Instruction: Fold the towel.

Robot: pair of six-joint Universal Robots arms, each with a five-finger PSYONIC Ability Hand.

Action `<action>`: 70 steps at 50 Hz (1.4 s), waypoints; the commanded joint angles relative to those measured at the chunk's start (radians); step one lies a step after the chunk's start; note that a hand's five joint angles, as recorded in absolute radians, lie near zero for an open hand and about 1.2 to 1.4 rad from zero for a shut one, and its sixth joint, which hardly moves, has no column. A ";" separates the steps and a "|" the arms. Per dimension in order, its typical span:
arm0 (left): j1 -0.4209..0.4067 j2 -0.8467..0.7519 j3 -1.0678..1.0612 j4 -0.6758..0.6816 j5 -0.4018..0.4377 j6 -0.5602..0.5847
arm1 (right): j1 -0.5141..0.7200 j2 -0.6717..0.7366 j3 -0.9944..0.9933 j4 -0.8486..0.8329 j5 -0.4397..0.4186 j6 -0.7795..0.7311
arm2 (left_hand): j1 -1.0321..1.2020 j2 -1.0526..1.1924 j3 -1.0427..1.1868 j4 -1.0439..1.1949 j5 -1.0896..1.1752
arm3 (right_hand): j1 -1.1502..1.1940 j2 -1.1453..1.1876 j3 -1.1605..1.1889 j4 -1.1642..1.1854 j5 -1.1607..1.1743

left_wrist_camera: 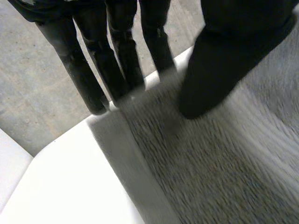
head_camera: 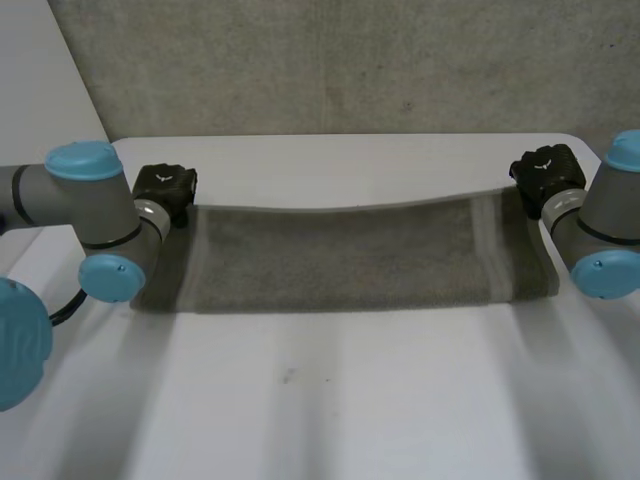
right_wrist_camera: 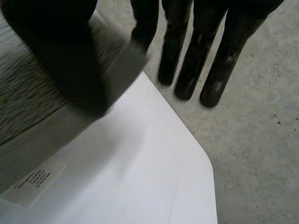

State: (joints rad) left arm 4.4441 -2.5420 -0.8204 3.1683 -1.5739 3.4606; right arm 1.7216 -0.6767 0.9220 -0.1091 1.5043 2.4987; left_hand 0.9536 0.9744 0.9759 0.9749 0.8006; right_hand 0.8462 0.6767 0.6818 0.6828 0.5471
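Note:
A grey towel (head_camera: 340, 255) lies across the table as a long folded band with a paler stripe near its right end. My left hand (head_camera: 165, 190) is at the towel's far left corner. In the left wrist view its fingers (left_wrist_camera: 88, 70) are straight, with their tips at the towel's (left_wrist_camera: 219, 163) far edge and the thumb above the cloth. My right hand (head_camera: 545, 172) is at the far right corner. Its straight fingers (right_wrist_camera: 219, 60) reach past the towel (right_wrist_camera: 28, 102), and its thumb hangs over the corner.
The white table (head_camera: 330, 400) stretches wide in front of the towel, and a narrower strip of it runs behind. A grey concrete floor (right_wrist_camera: 261, 116) lies beyond the far edge. A white label (right_wrist_camera: 35, 179) is attached to the towel's edge near its right end.

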 commanded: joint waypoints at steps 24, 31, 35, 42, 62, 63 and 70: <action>0.012 0.649 -0.827 0.168 0.006 -0.106 | 0.006 -0.508 0.569 0.124 0.008 0.095 | -0.779 -0.800 -0.801 -0.800 -0.801 | -0.647 -0.477 -0.482 -0.483 -0.522; 0.014 0.716 -0.996 0.291 0.006 -0.106 | -0.053 -0.512 0.715 0.075 -0.055 0.095 | -0.779 -0.800 -0.801 -0.800 -0.801 | -0.368 -0.198 -0.203 -0.204 -0.243; 0.018 0.717 -1.027 0.329 0.006 -0.106 | -0.094 -0.494 0.790 -0.052 -0.137 0.097 | -0.779 -0.800 -0.801 -0.800 -0.801 | -0.268 -0.099 -0.104 -0.105 -0.144; 0.023 0.717 -1.043 0.348 0.005 -0.120 | -0.105 -0.448 0.811 -0.158 -0.148 0.095 | -0.779 -0.800 -0.801 -0.800 -0.801 | -0.203 -0.034 -0.039 -0.040 -0.079; 0.023 0.717 -1.059 0.349 0.006 -0.161 | -0.137 -0.357 0.779 -0.234 -0.162 0.086 | -0.779 -0.800 -0.801 -0.800 -0.801 | 0.550 0.720 0.714 0.713 0.675; 0.023 0.717 -1.059 0.349 0.006 -0.161 | -0.152 -0.360 0.778 -0.235 -0.157 0.086 | -0.779 -0.800 -0.801 -0.800 -0.801 | 0.550 0.720 0.714 0.713 0.675; 0.021 0.717 -1.062 0.349 0.006 -0.161 | -0.236 -0.365 0.767 -0.218 -0.156 0.081 | -0.779 -0.800 -0.801 -0.800 -0.801 | 0.550 0.720 0.714 0.713 0.675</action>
State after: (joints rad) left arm 4.4669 -1.8255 -1.8792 3.5174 -1.5677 3.2992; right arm 1.5578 -1.0372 1.6987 -0.3418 1.3456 2.5846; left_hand 0.1734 0.1652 0.1676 0.1687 0.0295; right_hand 1.3800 1.2101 1.2104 1.2130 1.0276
